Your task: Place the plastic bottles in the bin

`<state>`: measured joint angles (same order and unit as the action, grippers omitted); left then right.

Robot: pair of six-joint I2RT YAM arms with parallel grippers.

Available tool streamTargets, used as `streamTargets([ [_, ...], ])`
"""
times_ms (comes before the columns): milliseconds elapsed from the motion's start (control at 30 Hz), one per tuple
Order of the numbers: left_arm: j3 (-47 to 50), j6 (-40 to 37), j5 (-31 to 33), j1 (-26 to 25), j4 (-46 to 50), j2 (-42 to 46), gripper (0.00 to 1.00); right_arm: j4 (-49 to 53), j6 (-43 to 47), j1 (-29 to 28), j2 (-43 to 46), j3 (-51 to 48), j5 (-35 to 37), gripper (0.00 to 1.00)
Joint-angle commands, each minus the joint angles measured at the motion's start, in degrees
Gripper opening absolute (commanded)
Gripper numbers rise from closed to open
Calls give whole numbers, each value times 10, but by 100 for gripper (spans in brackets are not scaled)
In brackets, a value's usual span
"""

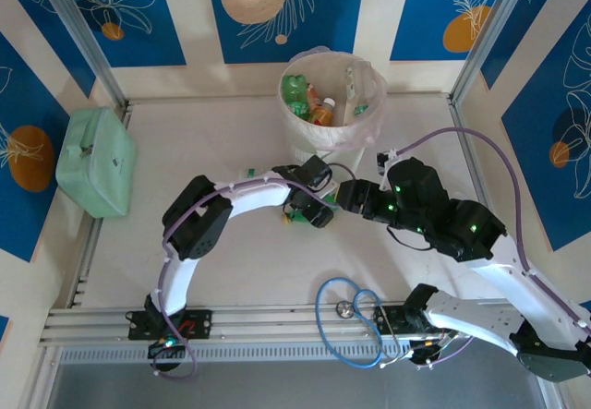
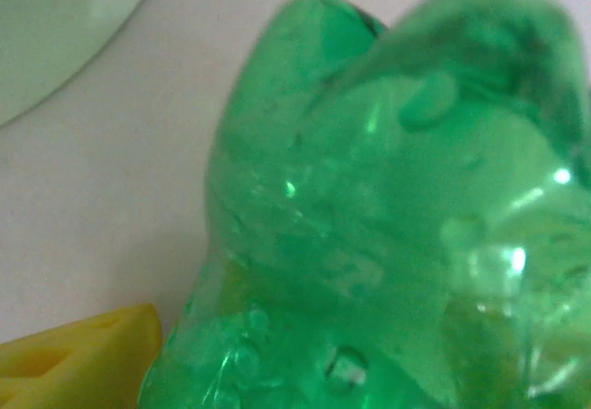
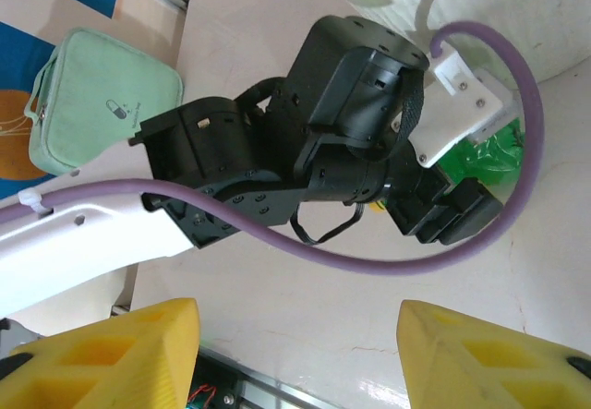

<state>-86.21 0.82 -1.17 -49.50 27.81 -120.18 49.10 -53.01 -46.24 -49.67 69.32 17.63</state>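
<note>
The bin (image 1: 367, 127), a round cream-pink bucket with a clear bag, stands at the back middle of the table. Inside it lie a green bottle (image 1: 295, 91), an orange-labelled bottle (image 1: 323, 111) and a clear bottle (image 1: 352, 90). One more green bottle (image 1: 296, 214) lies on the table under my left gripper (image 1: 308, 208). Up close, this green bottle (image 2: 388, 224) sits between the jaws; one yellow finger (image 2: 83, 354) stands wide at the lower left, and the other is hidden. My right gripper (image 1: 343, 197) hangs just right of it, open and holding nothing (image 3: 300, 340), facing the left wrist (image 3: 360, 123).
A mint-green case (image 1: 97, 160) lies at the left edge, also seen as the case (image 3: 97, 104). A clear bottle with a green band (image 1: 249, 171) lies just behind my left forearm. A blue cable loop (image 1: 351, 321) hangs over the front rail. A purple cable (image 3: 388, 257) crosses before my right fingers.
</note>
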Motion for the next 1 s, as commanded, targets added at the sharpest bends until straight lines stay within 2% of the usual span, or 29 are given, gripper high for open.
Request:
streamTargets([
  [0,-19,-2,35,-12,29,6,74,11,-7,5,11,-7,0,59],
  [133,5,36,26,-16,13,55,66,16,-3,13,19,0,0,59],
  [300,57,110,7,-16,-17,154,60,22,6,16,23,10,-1,59],
  [600,143,312,-26,8,-77,394,59,7,16,-2,5,16,-6,59],
  [800,41,343,-43,69,-37,445,60,0,18,-3,15,20,4,59],
  [867,-15,344,-61,88,-31,424,61,-3,15,-2,19,12,2,59],
  [967,-144,340,-93,112,-7,343,60,-11,9,-4,17,-3,-10,58],
])
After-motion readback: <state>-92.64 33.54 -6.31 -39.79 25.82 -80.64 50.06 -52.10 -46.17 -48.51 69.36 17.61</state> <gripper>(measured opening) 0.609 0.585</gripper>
